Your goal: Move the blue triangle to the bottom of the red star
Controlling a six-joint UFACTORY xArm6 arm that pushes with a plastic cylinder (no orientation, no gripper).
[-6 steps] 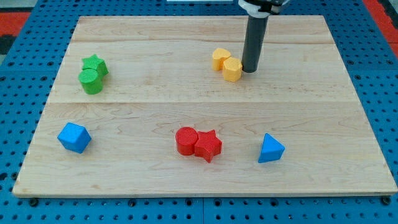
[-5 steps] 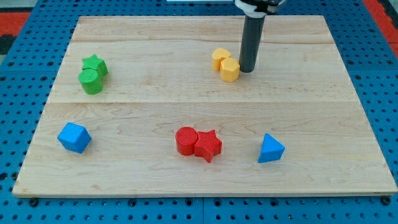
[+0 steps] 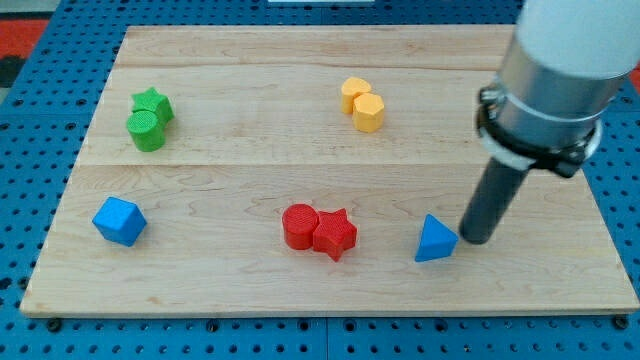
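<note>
So the pushing step on the blue triangle looks about ready to be started.

My tip is parked just beside its right edge, maybe touching, can't be told for sure; nothing is gripped since it's a bare rod. The triangle is sat right of the red star, so a shove leftward and slightly down would probably be needed.
</note>
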